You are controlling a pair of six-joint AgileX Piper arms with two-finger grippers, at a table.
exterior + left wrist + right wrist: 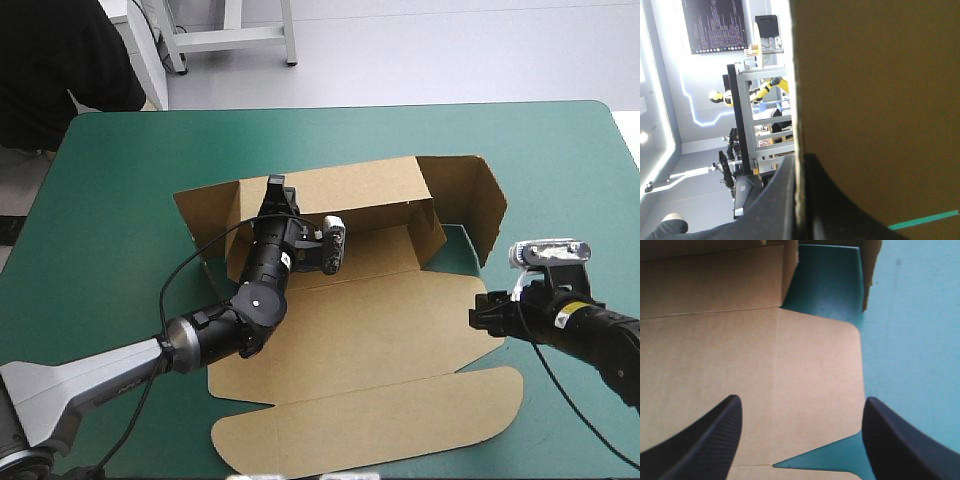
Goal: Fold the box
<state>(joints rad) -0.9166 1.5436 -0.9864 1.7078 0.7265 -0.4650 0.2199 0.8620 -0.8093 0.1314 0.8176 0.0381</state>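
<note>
Left gripper clamps the box wall; hold it upright while the wide-open right gripper moves above the flap.

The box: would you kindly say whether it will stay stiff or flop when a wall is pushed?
Probably stiff between creases: the back wall stands flat where the left gripper pinches its edge. It likely hinges at scored folds, as the angled right flap suggests. Thin board, so the box seems light and may slide on the teal-green cover.
</note>
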